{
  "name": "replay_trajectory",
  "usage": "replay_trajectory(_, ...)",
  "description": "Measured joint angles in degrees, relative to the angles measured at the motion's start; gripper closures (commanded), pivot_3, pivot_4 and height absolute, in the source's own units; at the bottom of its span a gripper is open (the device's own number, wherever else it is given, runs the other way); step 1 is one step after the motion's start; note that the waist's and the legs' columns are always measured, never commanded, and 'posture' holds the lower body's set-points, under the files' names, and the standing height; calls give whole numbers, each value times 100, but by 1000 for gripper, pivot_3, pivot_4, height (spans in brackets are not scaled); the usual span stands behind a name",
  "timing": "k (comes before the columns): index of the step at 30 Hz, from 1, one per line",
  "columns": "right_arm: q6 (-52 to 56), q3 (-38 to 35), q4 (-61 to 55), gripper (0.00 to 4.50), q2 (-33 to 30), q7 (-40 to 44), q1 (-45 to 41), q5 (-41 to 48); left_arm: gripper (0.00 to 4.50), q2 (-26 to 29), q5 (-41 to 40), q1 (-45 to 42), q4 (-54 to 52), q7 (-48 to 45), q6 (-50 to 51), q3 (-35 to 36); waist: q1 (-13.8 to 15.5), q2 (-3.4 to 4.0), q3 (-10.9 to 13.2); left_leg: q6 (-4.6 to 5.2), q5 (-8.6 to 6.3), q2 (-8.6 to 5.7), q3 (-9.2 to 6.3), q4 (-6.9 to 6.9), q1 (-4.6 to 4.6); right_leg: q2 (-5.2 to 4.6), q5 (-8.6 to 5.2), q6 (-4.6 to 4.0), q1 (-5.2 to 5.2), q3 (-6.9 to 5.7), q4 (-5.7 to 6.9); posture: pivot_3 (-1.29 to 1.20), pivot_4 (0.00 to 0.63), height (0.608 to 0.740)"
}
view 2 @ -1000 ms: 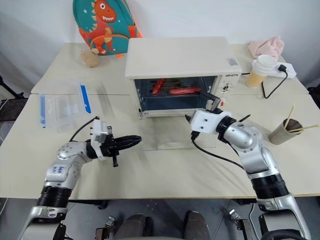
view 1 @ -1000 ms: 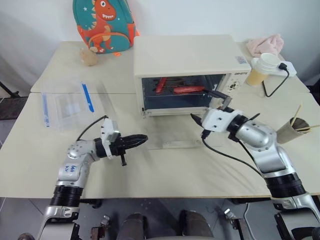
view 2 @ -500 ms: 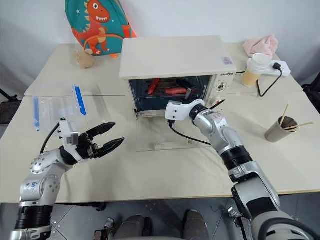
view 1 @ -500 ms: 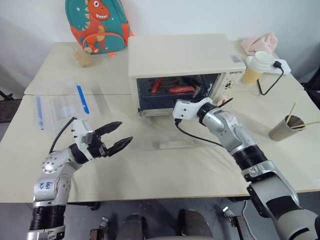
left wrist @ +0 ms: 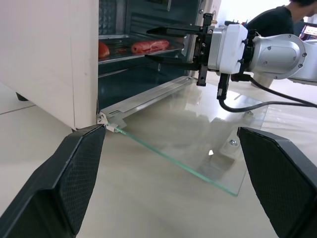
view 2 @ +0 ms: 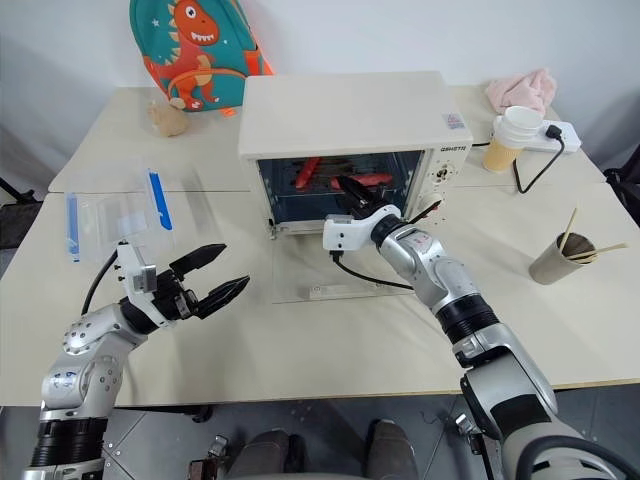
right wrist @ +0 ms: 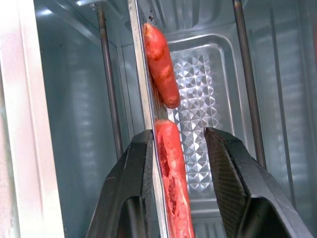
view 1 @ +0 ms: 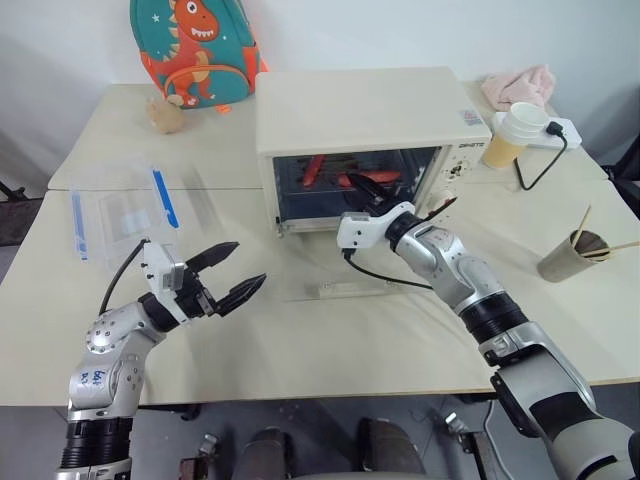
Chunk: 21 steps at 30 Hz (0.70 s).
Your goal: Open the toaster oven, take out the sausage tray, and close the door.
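The cream toaster oven stands at mid-table with its glass door folded down flat, handle nearest me. Inside, the silver sausage tray holds two red sausages. My right gripper reaches into the oven mouth. Its fingers stand one below and one above the tray's front rim, partly narrowed, with a gap still showing over the near sausage. To the left of the door, my left gripper hovers over the table, wide open and holding nothing.
A clear plastic box with a blue strip lies at the left. A dinosaur backpack stands at the back. At the right are a paper cup, a pink cloth and a brown cup with sticks.
My left gripper opened wide and drew back slightly to the left. My right gripper swung from the door's right side into the oven, rolled, and its fingers narrowed around the tray's rim.
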Motion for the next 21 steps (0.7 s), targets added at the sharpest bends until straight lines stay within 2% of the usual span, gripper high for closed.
replay_trajectory(4,108,6,-2,2835,-1,13,4,-85,0,-18,0,-13,28,-9,-19,-5,0,0,0,0,0,0,0,0,0,0,0,0,0,0,-1,0,150,740)
replay_trajectory(7,157,13,-2,3365,-2,4,28,-100,0,-23,0,-27,32,-10,-25,-9,1,0,0,0,0,0,0,0,0,0,0,0,0,0,-1,0,150,740)
replay_trajectory(9,160,15,-3,4082,-8,-27,68,-154,0,-23,0,-41,42,-11,-28,-9,1,0,0,0,0,0,1,0,-1,0,0,0,0,0,-2,0,150,740)
replay_trajectory(11,164,18,-7,4475,-24,-30,79,-175,0,-23,0,-58,56,-14,-29,-9,0,0,0,0,0,0,1,0,-1,0,0,0,0,0,-2,0,150,740)
replay_trajectory(21,231,19,-198,4475,-44,-19,175,-213,0,-32,0,-218,100,-61,-30,-25,1,0,0,0,0,0,1,-4,-1,0,0,0,0,-1,-4,0,150,740)
